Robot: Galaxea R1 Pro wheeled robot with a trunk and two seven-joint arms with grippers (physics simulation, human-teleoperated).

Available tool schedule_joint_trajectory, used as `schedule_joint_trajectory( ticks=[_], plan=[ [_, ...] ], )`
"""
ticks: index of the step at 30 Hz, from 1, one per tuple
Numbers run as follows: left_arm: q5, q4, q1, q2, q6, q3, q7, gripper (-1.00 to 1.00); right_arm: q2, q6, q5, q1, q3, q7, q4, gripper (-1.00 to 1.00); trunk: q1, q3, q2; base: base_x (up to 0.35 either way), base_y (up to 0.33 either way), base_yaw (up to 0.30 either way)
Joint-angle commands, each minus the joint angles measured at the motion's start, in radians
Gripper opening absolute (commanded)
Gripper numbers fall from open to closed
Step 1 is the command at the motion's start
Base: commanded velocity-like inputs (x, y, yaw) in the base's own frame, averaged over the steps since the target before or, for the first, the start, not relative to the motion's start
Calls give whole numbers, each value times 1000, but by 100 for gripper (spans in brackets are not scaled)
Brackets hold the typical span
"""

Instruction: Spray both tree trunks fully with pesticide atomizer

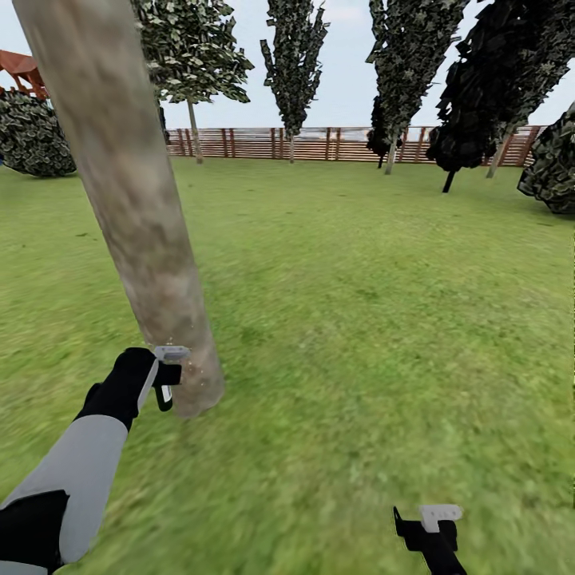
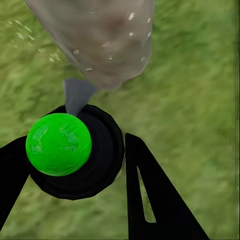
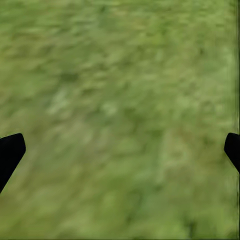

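Observation:
A thick mottled grey-beige tree trunk [image 1: 128, 200] leans across the left of the head view and meets the grass floor [image 1: 359, 319]. My left gripper [image 1: 164, 375] is low beside the trunk's base, shut on the pesticide atomizer [image 2: 75, 155], a black body with a glossy green ball top. Its grey nozzle [image 2: 76, 95] points at the trunk [image 2: 100, 40], which carries scattered white specks of pesticide [image 2: 131, 16]. My right gripper [image 1: 431, 527] hangs open over bare grass, with its fingers [image 3: 10, 150] wide apart.
A brown slat fence [image 1: 319, 144] closes the far side of the lawn. Dark column-shaped trees [image 1: 295, 56] and leaning dark ones [image 1: 495, 88] stand before it. Another bare-trunked tree [image 1: 194, 132] rises far back on the left. Leafy bushes [image 1: 32, 132] sit at the far left.

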Motion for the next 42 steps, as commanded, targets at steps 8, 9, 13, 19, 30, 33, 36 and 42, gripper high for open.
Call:
schedule_joint_trajectory(
  ticks=[8, 9, 13, 19, 30, 33, 36, 42],
  plan=[
    [-11, -1, 2, 1, 4, 8, -9, -100, 0, -3, 11, -1, -4, -7, 1, 100, 0, -1, 0, 0, -277, 23],
    [-11, -1, 3, 1, 4, 9, -9, -100, 0, -3, 12, -1, -4, -7, 1, 100, 0, -1, 0, 0, -277, 218],
    [-12, -1, 4, 1, 4, 9, -8, -100, 0, -3, 12, -1, -3, -7, 1, 100, 0, -1, 0, 0, -277, 262],
    [-12, 7, 5, 1, 2, 3, -3, -100, 0, -3, 12, -1, -3, -7, 1, 100, 0, -1, 0, 73, -277, 274],
    [-15, 17, 5, 2, 1, 3, 5, -100, -1, -3, 12, -1, -3, -5, 1, 100, 0, -1, 0, 128, -274, 30],
    [-17, 18, 6, 3, 1, 3, 5, -100, -1, -3, 12, -1, -3, -5, 1, 100, 0, -1, 0, 16, -275, 0],
    [-18, 31, 13, 12, 0, 7, 8, -100, -1, -3, 12, -1, -3, -5, 1, 100, 0, -1, 0, 2, -275, 0],
    [-21, 48, 55, 22, -5, 10, 9, -100, 0, -3, 12, -1, -2, -5, 1, 100, 0, -1, 0, 76, -261, 192]
  ],
)
